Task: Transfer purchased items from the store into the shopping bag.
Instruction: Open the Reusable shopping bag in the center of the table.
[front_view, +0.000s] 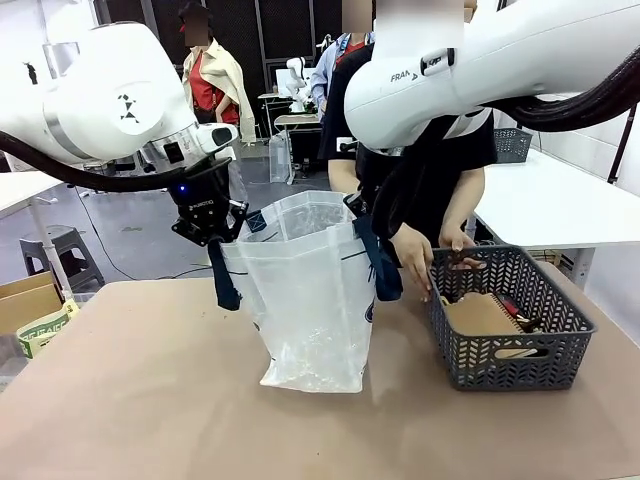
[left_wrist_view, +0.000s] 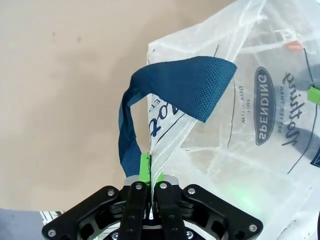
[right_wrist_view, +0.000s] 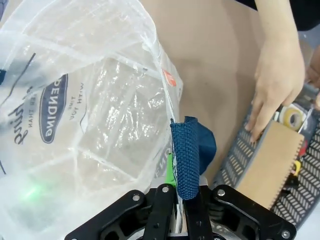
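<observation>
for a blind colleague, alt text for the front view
Two robot arms hold a clear shopping bag open on a brown table, left fingers and right fingers shut on its rim; a person's hands are at the grey basket beside it.

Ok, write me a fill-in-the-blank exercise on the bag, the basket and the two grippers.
1. The left gripper and right gripper both have their jaws ____ on the shopping bag.
2. The bag's strap handles are ____ in colour.
3. The brown pack lies ____ the grey basket.

Missing words: shut; blue; inside.
</observation>
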